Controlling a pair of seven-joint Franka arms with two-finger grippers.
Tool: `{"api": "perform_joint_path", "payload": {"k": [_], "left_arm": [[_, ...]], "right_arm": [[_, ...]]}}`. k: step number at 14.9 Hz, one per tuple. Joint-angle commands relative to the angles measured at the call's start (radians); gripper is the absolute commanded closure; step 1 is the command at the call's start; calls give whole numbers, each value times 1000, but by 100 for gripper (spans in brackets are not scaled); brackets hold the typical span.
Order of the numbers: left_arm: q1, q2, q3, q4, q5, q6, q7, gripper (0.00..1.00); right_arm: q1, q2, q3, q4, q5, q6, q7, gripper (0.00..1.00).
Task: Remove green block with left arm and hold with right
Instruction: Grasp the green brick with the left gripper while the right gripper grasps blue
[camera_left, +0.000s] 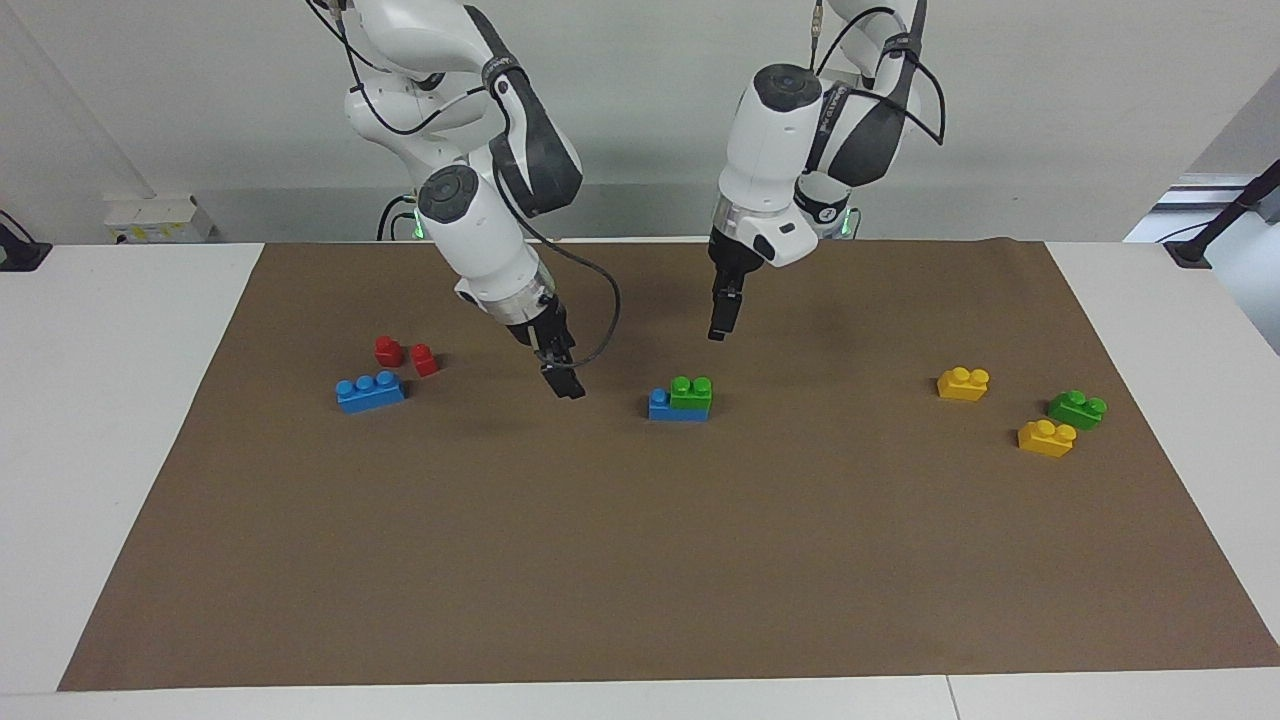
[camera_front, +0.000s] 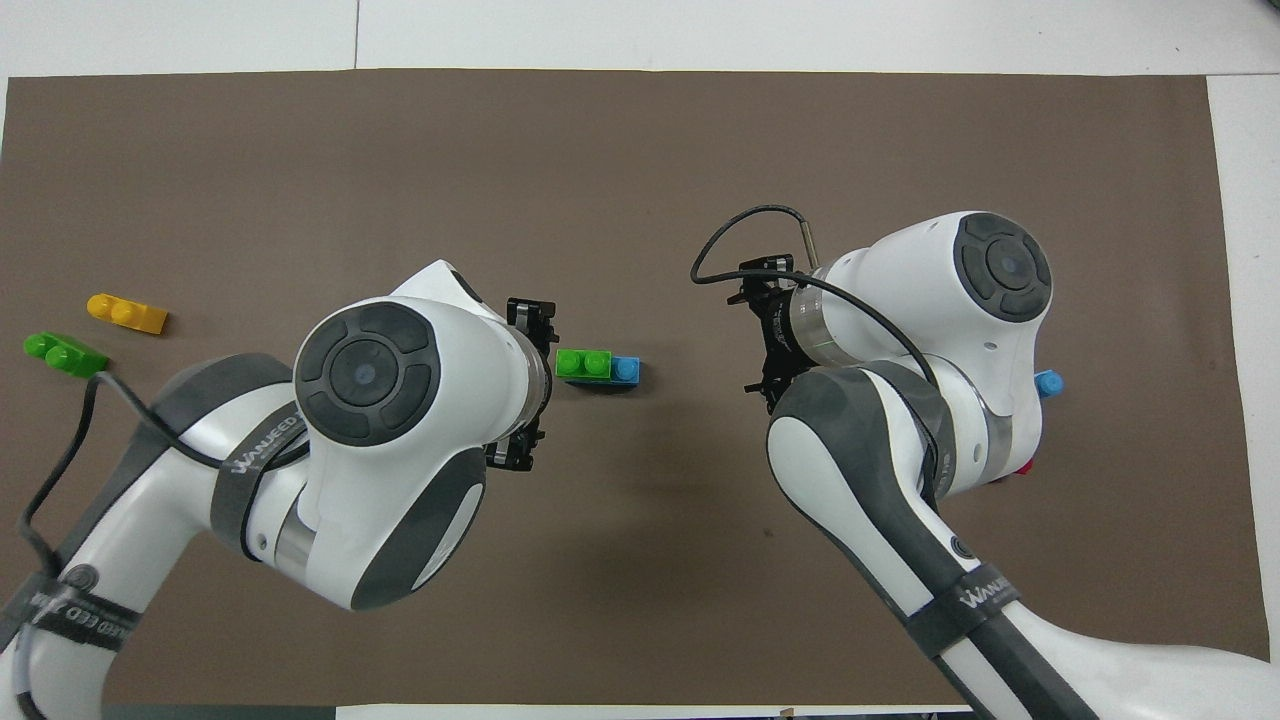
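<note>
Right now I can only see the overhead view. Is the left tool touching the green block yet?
Observer: No. The left tool hangs in the air over bare mat, clear of the green block.
Operator: Where's the right tool?
Observer: The right tool hangs high over the mat, apart from the blue base brick that the green block sits on.
Operator: What's hiding under the right arm?
Observer: Two red blocks and a loose blue brick with three studs.

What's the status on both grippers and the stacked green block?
Left gripper open, raised near green block. Right gripper open, raised beside blue brick. Green block seated on it, untouched. Nothing in the way.
</note>
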Motion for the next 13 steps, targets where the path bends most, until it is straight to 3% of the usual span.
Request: {"api": "perform_joint_path", "payload": {"k": [1, 9, 13], "left_arm": [[-19, 54, 17, 19, 36, 37, -68, 0], [-18, 170, 20, 45, 85, 87, -209, 0], [-36, 240, 18, 68, 172, 118, -304, 0]], "right_arm": [[25, 2, -1, -23, 46, 36, 4, 1], [99, 82, 0, -23, 68, 143, 21, 1], [124, 117, -1, -22, 92, 220, 49, 1]]}}
